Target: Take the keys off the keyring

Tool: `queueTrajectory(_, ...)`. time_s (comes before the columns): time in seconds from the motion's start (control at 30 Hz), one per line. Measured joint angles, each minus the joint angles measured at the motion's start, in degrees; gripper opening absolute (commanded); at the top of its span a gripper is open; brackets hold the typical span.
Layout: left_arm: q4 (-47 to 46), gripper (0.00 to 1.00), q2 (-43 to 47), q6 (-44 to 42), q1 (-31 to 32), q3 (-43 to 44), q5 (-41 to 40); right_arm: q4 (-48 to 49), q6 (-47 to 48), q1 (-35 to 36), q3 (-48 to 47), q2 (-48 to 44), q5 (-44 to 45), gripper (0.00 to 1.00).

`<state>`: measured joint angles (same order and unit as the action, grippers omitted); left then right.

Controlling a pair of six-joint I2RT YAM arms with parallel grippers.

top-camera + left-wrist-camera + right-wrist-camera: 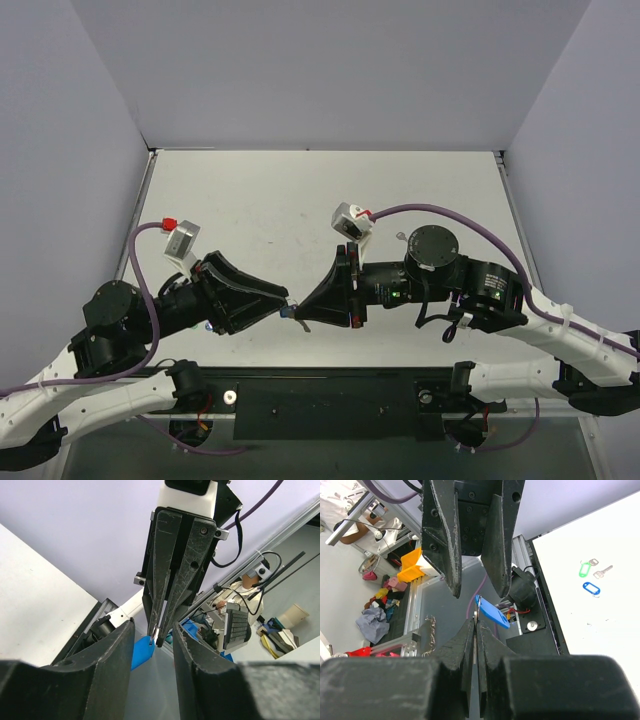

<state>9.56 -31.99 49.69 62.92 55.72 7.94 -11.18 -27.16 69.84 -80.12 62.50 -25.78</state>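
The blue-capped key (492, 612) hangs in the air over the worktop (300, 200), near the middle of its near edge. Its long axis slants down and away from the right gripper (476, 622), which is closed tight on its thin silver end. The left gripper (152, 627) stands half open, one finger on either side of those tips and gripping nothing visible. The right wrist view shows a green tag (585, 569), a silver key (604, 571) and a blue tag (591, 588) lying on the worktop.

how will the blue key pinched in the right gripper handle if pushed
The blue key looks tiny and thin, so it is probably light and stiff. Only its edge seems pinched by the right gripper, so a push would likely swing or slip it.
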Motion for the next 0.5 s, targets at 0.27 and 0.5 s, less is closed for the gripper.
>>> queueTrajectory(0.27, -0.81, 0.36, -0.48, 0.76, 0.00, 0.00, 1.09, 0.70, 0.00, 0.00, 0.00, 0.00, 0.09, 0.00)
queueTrajectory(0.5, -0.81, 0.15, -0.50, 1.11, 0.00, 0.00, 1.53, 0.70, -0.02, 0.00, 0.00, 0.00, 0.13, 0.00)
